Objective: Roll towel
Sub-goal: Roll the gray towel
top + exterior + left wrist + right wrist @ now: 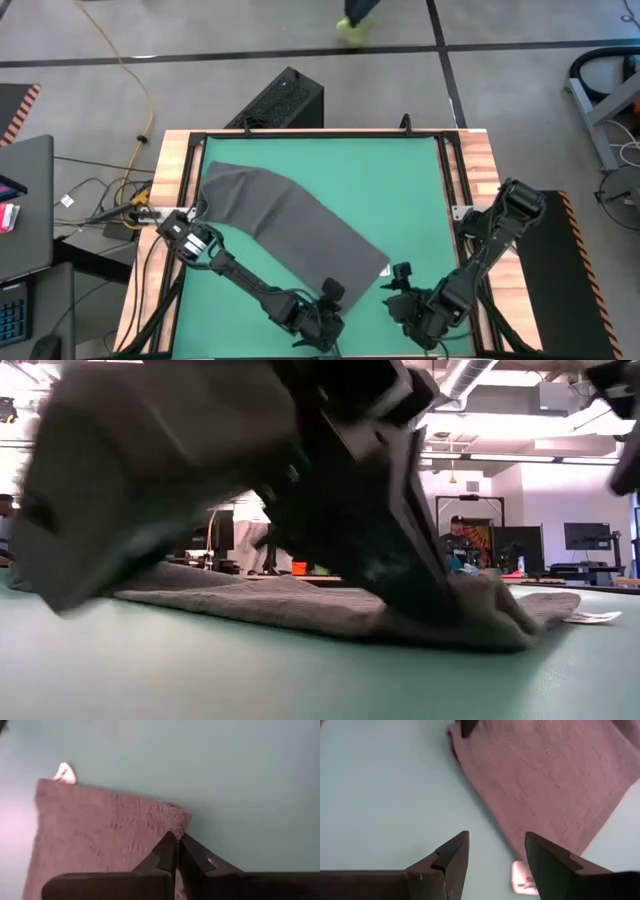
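**Left gripper pinches towel corner, right gripper waits open**

The table carries a green mat inside a wooden border. The towel lies flat and diagonal across the mat, one end near the table's far left, the other reaching toward the near edge at centre. In the low view it spreads as a low grey sheet with a slight hump at its near corner.

The left arm reaches in from the left side, and the left gripper sits at the towel's near corner, just left of the tag end. Its jaws are closed together with the towel's corner edge pinched between the fingertips.

The right gripper hovers over bare mat just beside the towel's near end, jaws spread apart and holding nothing.

The tag, small and white, lies on the mat at the towel's edge, close to the right gripper's fingers.
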Available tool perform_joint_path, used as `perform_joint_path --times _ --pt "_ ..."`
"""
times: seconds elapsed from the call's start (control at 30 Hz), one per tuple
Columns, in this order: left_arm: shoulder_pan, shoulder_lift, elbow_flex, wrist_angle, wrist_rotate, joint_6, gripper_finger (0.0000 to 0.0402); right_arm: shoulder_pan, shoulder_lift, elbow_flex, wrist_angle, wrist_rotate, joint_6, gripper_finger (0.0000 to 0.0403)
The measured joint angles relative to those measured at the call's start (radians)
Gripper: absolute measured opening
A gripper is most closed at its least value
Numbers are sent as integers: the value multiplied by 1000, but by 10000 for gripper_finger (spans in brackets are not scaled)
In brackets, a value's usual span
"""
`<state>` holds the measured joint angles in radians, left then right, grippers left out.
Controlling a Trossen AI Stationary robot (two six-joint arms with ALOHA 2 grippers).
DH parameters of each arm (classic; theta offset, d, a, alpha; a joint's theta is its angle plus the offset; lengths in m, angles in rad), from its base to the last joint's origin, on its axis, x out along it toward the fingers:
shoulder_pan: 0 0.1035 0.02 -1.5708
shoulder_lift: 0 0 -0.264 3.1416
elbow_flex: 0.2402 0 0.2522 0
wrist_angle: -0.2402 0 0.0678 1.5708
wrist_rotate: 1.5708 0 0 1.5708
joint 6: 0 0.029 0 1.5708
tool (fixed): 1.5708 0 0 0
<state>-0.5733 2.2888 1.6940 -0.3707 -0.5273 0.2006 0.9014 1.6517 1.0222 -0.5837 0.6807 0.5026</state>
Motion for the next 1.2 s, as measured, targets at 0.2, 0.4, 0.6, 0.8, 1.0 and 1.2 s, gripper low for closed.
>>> perform_joint_path --times 0.2,0.4,0.6,0.8,1.0,1.2 --pt "-37 -33 0 -96 -104 -73 0 -54 6 -67 159 -13 -171 216" --pt "-50 -103 0 -172 -177 -149 0 -66 6 -78 191 -19 -247 216" --pt "-53 -132 0 -197 -196 -176 0 -74 6 -118 258 -19 -275 216" --pt "-52 -132 0 -222 -213 -179 0 -80 6 -148 290 -1 -276 216" --pt "-52 -139 0 -253 -267 -187 0 -92 6 -199 368 3 -310 216" --pt "-51 -143 0 -254 -272 -193 0 -127 19 -211 398 29 -344 216"
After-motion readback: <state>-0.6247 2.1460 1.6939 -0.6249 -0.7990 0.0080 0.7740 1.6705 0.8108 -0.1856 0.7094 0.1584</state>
